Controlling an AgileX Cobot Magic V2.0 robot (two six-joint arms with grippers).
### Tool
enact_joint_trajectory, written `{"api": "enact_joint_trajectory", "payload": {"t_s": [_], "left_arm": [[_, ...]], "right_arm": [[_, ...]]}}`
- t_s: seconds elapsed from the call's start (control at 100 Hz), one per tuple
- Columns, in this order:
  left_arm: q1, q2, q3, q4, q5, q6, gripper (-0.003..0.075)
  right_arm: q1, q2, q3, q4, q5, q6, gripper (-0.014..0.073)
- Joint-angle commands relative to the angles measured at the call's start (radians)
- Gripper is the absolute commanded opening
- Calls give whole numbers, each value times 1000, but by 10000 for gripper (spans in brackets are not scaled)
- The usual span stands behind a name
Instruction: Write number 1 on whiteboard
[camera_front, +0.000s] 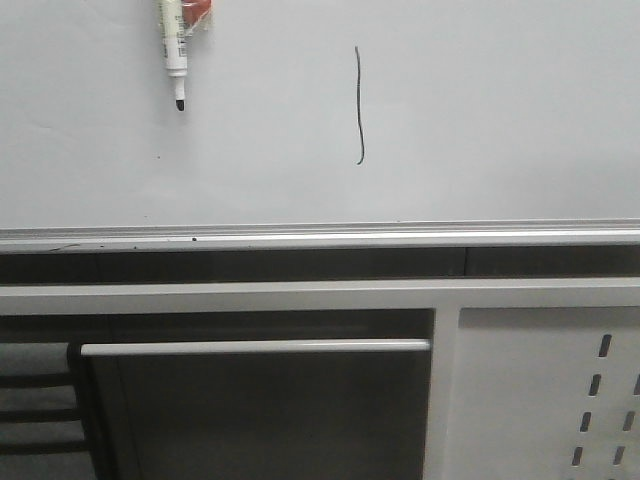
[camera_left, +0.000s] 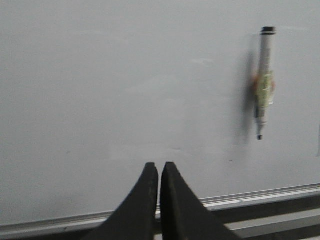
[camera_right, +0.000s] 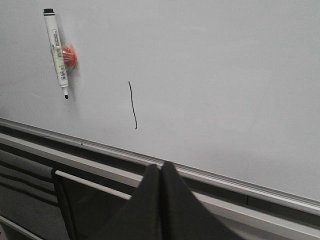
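- The whiteboard fills the upper part of the front view; a silver rail runs along its lower edge.
- The number 1 is a thin black vertical stroke, slightly wavy, with a small hook at its lower end. It sits on the board near mid-width, well above the rail.
- A marker hangs on the board to the left of the stroke, well apart from it, uncapped tip pointing down. An orange-red piece sits beside its barrel; it is probably a magnetic holder, but the detail is too small to confirm.
- The left gripper has its two dark fingers pressed together, nothing between them. It is apart from the marker and the board.
- The right gripper likewise has its fingers closed together and empty, clear of the stroke.
- Below the rail, a perforated grey panel stands at lower right, and a horizontal white bar lies to its left.
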Motion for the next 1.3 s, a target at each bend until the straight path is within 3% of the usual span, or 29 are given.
{"api": "enact_joint_trajectory", "payload": {"t_s": [0.0,0.14,0.19,1.129,1.219,1.289], "left_arm": [[73,-48,16,7,-37,-38,-20],[113,-49,103,6,-71,-62,-20],[113,-49,99,-3,-8,-62,-20],[109,-49,98,-5,-26,-62,-20],[109,-49,98,-5,-26,-62,-20],[109,-49,98,-5,-26,-62,-20]], "right_arm": [[-7,-6,-22,24,-53,-1,-65],[-7,-6,-22,24,-47,-1,-65],[-7,-6,-22,24,-49,-1,-65],[-7,-6,-22,24,-51,-1,-65],[-7,-6,-12,-48,-99,12,-65],[-8,-6,12,-210,-192,167,-65]]}}
